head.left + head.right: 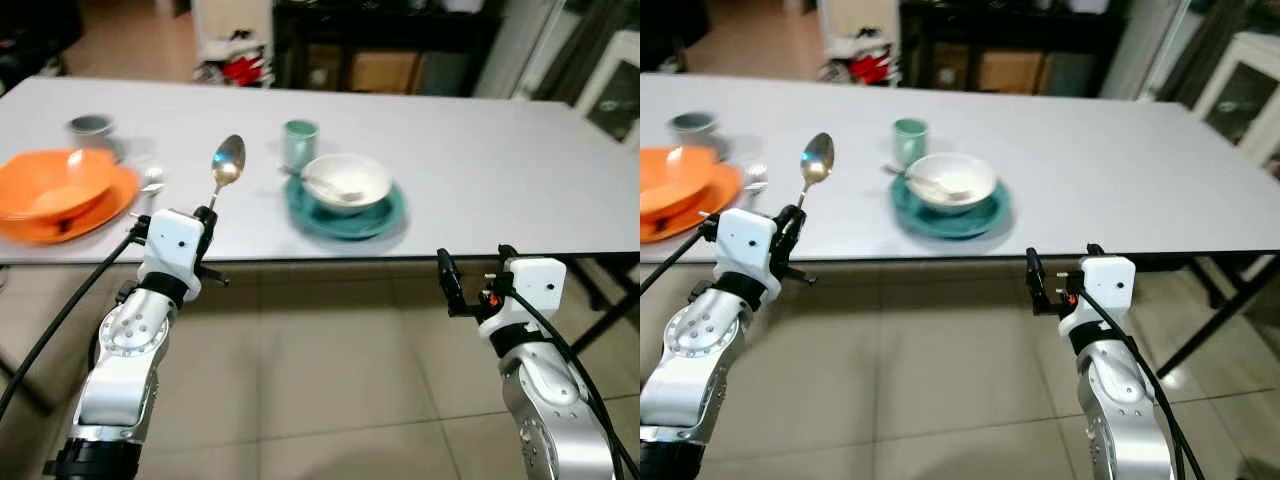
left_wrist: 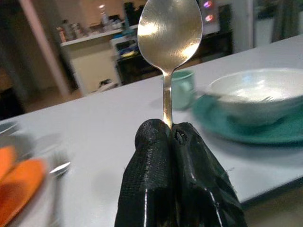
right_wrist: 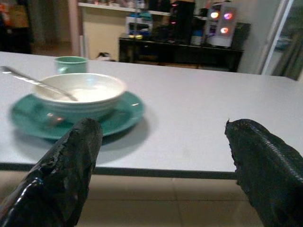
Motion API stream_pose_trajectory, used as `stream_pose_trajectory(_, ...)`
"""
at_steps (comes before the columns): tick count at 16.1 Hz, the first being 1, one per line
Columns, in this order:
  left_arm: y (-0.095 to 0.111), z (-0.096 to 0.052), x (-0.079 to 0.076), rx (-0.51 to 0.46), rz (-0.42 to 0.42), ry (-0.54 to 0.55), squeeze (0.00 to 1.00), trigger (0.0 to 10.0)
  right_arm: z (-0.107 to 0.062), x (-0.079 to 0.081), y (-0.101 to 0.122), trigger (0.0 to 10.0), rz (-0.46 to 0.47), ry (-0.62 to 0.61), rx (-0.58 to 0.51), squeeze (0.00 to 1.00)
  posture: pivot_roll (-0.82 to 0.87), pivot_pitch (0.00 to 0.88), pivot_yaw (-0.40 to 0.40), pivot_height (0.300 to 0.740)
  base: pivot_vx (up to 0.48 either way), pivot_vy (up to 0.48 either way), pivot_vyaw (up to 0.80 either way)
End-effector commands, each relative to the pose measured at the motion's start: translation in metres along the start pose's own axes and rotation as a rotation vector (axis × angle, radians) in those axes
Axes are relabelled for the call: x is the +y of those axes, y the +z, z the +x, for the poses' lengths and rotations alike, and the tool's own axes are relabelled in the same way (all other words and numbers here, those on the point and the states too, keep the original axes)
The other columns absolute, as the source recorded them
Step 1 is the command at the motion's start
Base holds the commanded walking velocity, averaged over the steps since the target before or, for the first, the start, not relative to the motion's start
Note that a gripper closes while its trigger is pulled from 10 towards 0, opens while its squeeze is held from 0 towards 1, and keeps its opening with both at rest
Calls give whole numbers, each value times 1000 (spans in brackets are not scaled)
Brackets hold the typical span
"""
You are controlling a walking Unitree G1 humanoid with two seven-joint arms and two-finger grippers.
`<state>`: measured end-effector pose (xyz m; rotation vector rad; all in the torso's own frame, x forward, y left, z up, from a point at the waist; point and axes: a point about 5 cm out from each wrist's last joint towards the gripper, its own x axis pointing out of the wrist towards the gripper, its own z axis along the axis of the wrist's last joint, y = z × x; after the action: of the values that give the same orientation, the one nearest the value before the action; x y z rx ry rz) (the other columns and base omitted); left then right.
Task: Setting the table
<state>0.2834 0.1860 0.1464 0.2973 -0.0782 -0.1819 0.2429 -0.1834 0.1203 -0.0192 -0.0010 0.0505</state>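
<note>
My left gripper (image 1: 206,214) is shut on the handle of a silver spoon (image 1: 226,164), which stands upright just before the table's near edge; in the left wrist view the spoon (image 2: 169,33) rises from the black fingertips (image 2: 151,142). A white bowl (image 1: 346,181) with a utensil in it sits on a teal plate (image 1: 385,216) at the table's middle, a teal cup (image 1: 299,142) behind it. My right gripper (image 1: 472,267) is open, in front of the table edge to the right of the plate; its wrist view shows the bowl (image 3: 78,93) ahead.
An orange bowl on an orange plate (image 1: 62,200) sits at the table's left, with a grey cup (image 1: 90,127) behind and cutlery (image 1: 152,181) beside it. The white table (image 1: 500,170) is bare on the right. Dark shelving (image 1: 390,40) stands behind. Tiled floor lies below.
</note>
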Motion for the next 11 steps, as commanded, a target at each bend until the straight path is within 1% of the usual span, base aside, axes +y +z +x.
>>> stream_pose_trajectory(1,6,4,-9,-28,-7,-35,0,10000,0,-6,4,10000,-10,-16,-17,0,55,0,-51,740,322,0,0)
stream_pose_trajectory(3,7,4,-10,-29,-6,-38,0,10000,1,-6,3,10000,-44,-9,-14,0,56,0,-51,740,321,0,0)
stream_pose_trajectory(5,7,5,-10,-30,-6,-41,0,10000,1,-4,4,10000,-42,4,-17,0,55,0,-50,740,319,0,-800)
stream_pose_trajectory(6,7,6,-10,-31,-5,-42,0,10000,1,-5,2,10000,-26,-6,-6,0,55,0,-50,740,319,0,-494)
stream_pose_trajectory(11,8,7,-9,-34,0,-42,0,10000,1,-6,3,10000,-25,-10,-15,0,55,0,-48,740,320,0,0)
